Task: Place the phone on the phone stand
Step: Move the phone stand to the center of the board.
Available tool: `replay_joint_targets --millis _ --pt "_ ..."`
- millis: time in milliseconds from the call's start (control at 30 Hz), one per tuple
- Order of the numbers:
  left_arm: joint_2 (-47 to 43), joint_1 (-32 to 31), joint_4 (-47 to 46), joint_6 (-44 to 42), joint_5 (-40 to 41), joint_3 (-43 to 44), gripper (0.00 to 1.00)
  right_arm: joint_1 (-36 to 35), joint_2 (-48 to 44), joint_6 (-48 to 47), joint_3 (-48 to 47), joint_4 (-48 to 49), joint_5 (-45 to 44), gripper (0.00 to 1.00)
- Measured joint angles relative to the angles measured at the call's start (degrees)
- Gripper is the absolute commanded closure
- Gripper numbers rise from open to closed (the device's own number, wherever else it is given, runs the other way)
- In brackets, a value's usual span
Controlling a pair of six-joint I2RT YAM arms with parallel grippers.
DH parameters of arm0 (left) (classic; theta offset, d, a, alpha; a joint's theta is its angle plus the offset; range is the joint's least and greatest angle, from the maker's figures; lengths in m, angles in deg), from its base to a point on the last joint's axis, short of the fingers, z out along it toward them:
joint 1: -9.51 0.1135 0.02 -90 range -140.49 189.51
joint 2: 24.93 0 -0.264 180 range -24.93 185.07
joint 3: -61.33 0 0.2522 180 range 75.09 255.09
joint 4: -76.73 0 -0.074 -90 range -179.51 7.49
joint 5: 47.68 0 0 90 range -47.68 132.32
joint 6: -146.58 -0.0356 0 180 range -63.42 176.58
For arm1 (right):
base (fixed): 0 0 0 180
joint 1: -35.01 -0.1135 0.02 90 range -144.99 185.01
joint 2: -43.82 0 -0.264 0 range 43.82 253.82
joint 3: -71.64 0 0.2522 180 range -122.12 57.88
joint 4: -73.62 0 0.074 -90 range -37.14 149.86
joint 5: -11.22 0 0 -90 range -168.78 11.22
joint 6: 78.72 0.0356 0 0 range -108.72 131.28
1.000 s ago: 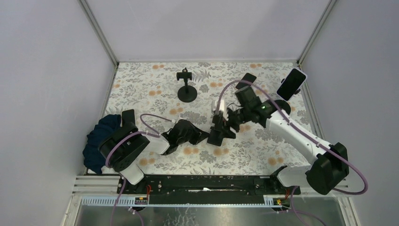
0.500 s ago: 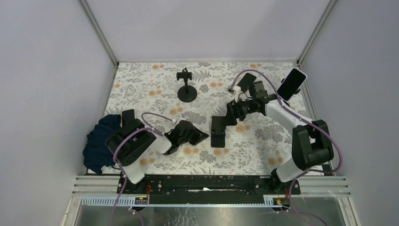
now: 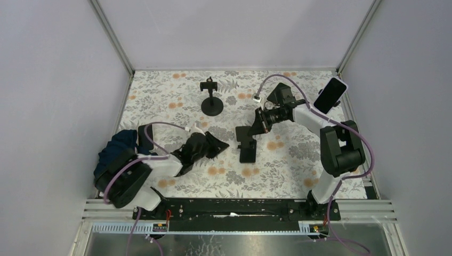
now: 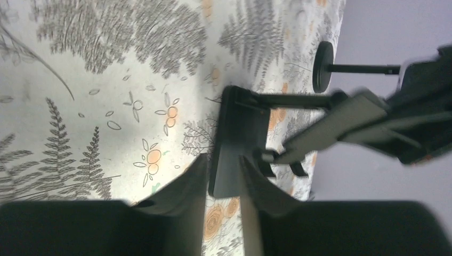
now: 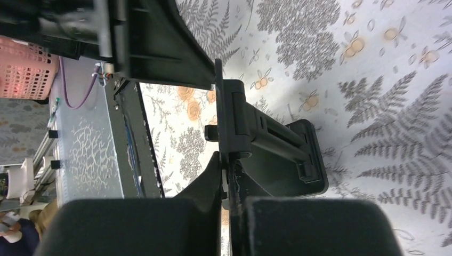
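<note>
Table (image 3: 160, 96) w/ floral cloth, plain lilac walls on 3 sides. Phone stand (image 3: 246, 146) near mid-table, base flat on cloth, back plate raised. R gripper (image 3: 259, 121) reaching in from far-right side, clenched on that thin back plate. L gripper (image 3: 217, 144) low, just beside stand on its left, not touching it; jaws partly apart, nothing betw. them. Phone (image 3: 330, 95) well apart at far-right corner, propped on a round-based holder. R arm lies betw. phone & stand.

Other bits: small black pole mount (image 3: 212, 101) w/ round base at far mid-table; dark blue cloth (image 3: 114, 154) at left edge by L arm base.

Phone & blue cloth seen from top only. L wrist view: stand's base straight ahead past fingers (image 4: 186, 186), R gripper on its plate, phone holder's disc beyond. R wrist view: plate edge-on, pinched betw. pads (image 5: 205, 181); L arm dark & blurred at top; pink basket (image 5: 21, 69) off table, seen only here.
</note>
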Motion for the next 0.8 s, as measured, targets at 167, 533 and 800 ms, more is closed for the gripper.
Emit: replay_joint_targets --millis 167,533,800 --pt "-15.6 1.0 9.2 -10.8 1.5 -0.3 0.42 0.7 3.1 1.0 -5.7 1.0 -0.4 1.0" --pt "-37.4 1.3 30.7 -35.4 3.7 10.9 0.25 4.9 24.7 12.1 -34.4 10.6 -3.1 0.99" --pt "-39.1 1.4 39.9 -44.3 6.2 16.7 0.24 7.7 40.5 15.2 -55.2 7.5 -4.2 0.63"
